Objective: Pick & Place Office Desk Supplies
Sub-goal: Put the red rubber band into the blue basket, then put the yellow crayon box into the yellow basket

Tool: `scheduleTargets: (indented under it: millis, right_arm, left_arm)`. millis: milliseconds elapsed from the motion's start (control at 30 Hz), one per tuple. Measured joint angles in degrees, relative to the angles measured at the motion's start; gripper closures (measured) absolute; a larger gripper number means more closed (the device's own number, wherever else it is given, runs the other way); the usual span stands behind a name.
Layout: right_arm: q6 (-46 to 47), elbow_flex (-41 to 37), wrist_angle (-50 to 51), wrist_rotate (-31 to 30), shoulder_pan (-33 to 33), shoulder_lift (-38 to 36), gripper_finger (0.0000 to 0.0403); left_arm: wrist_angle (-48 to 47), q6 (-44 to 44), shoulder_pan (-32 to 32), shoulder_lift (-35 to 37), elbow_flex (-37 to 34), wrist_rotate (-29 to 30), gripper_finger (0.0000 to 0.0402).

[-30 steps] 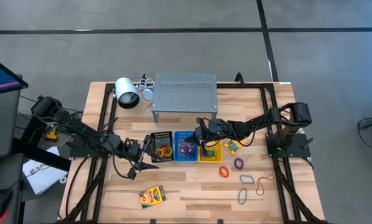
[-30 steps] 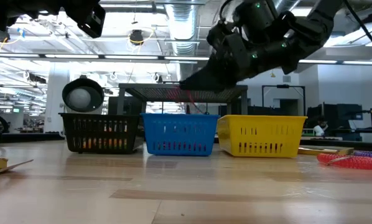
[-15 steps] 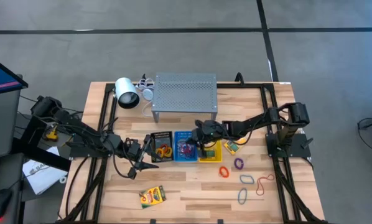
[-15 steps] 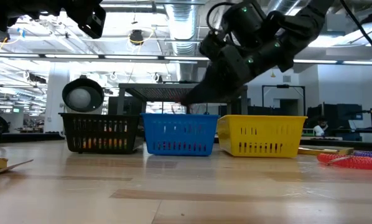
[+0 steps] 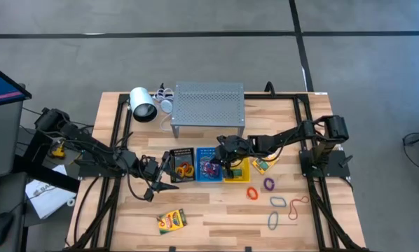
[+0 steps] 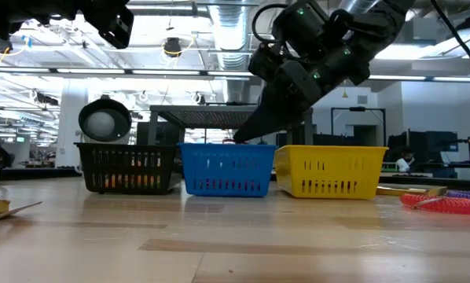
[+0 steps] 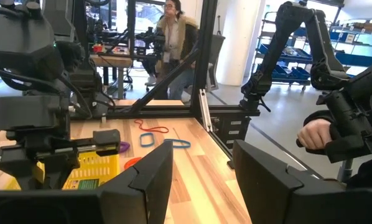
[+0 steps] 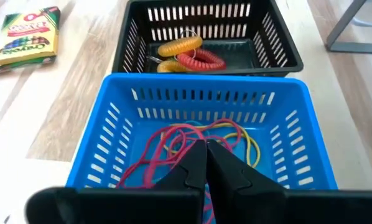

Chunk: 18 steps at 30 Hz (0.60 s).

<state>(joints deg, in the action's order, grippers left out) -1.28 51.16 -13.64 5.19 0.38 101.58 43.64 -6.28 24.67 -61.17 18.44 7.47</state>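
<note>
My right gripper (image 8: 204,163) is shut and slants down over the blue basket (image 8: 111,140), its tips just above the rim (image 6: 239,140). Red and yellow rubber bands (image 8: 239,140) lie in that basket, and a red rubber band (image 8: 153,158) runs up to the fingertips. My left gripper (image 7: 201,180) stands open and level above the table, near the black basket (image 5: 181,164), with nothing between its fingers. One crayon box (image 5: 171,220) lies flat near the front edge, another (image 5: 260,165) beside the yellow basket (image 5: 236,169). Loose bands (image 5: 269,184) lie at the front right. My right gripper pinches the red rubber band at its upper end (image 8: 192,144) between its two fingertips; the fingers themselves hide the exact spot. The fingers slant down from the table's right. The band hangs slack below them, its lower loop lying in the blue basket (image 8: 136,177).
A grey perforated shelf (image 5: 208,105) and a white cylinder (image 5: 143,105) stand at the back. The black basket holds coiled bands (image 8: 189,56). Orange (image 5: 252,192), purple (image 5: 277,202) and blue (image 5: 297,206) bands lie on the table. A person (image 7: 173,37) stands beyond the table.
My right gripper has tipped nose-down and its fingertips have sunk toward the blue basket. The red band has come down with it into the basket. The fingers have stayed shut.
</note>
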Motion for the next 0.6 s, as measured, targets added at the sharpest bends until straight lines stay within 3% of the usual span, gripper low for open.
scheduleTargets:
  millis: [200, 600]
  right_arm:
    - [0.94, 0.00, -0.06, 2.53, 0.00, 0.00, 0.0361]
    - [1.29, 0.00, -0.08, 2.47, -0.82, -0.54, 0.0226]
  left_arm:
    - [-0.39, 0.00, 0.00, 0.00, 0.00, -0.01, 0.0238]
    - [-0.39, 0.00, 0.00, 0.00, 0.00, -0.01, 0.0238]
